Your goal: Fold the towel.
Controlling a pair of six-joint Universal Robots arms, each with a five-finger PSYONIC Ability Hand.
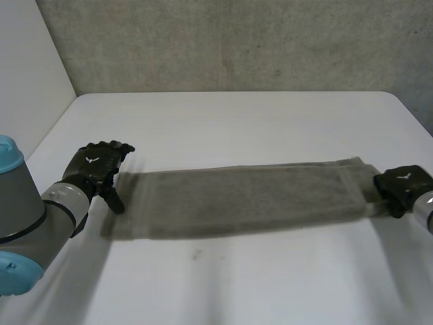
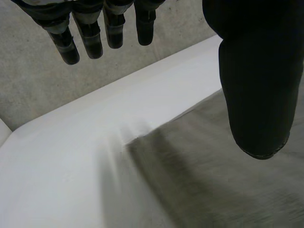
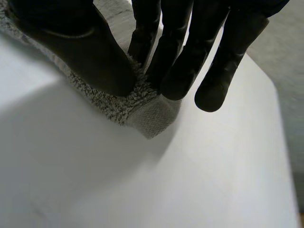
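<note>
A grey towel (image 1: 243,200) lies as a long narrow strip across the white table (image 1: 237,122). My left hand (image 1: 95,166) hovers at its left end with fingers straight and thumb apart, open. In the left wrist view the thumb of the left hand (image 2: 256,85) hangs over the towel (image 2: 228,190), whose far corner lies below the fingertips. My right hand (image 1: 402,186) is at the strip's right end. In the right wrist view the right hand (image 3: 95,52) pinches the towel (image 3: 147,114) near its hemmed corner between thumb and fingers.
A grey concrete wall (image 1: 237,40) runs behind the table's far edge, and a white panel (image 1: 27,68) stands at the left. Bare table surface stretches in front of and behind the strip.
</note>
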